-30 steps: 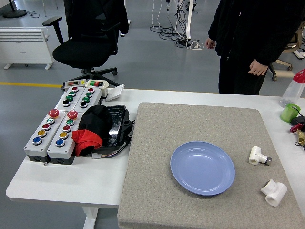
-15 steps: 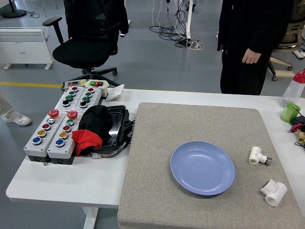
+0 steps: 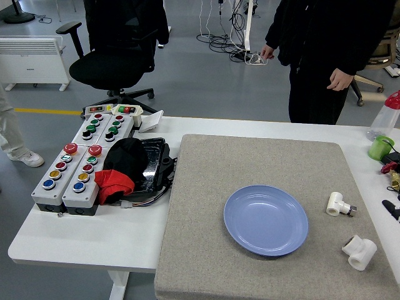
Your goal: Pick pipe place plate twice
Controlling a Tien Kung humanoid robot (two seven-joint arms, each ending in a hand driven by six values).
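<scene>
Two white pipe fittings lie unmoved right of the blue plate; a dark tip, perhaps the right hand, now enters at the right edge, fingers unreadable.

Even, diffuse overhead light fills the scene, bright without harsh glare; the white counter reads clean and not blown out. Shadows are soft and short, a thin dark rim under the blue plate and beneath the two white pipe fittings. Focus is sharp across the grey mat, with only slight softness toward the far floor.
</scene>
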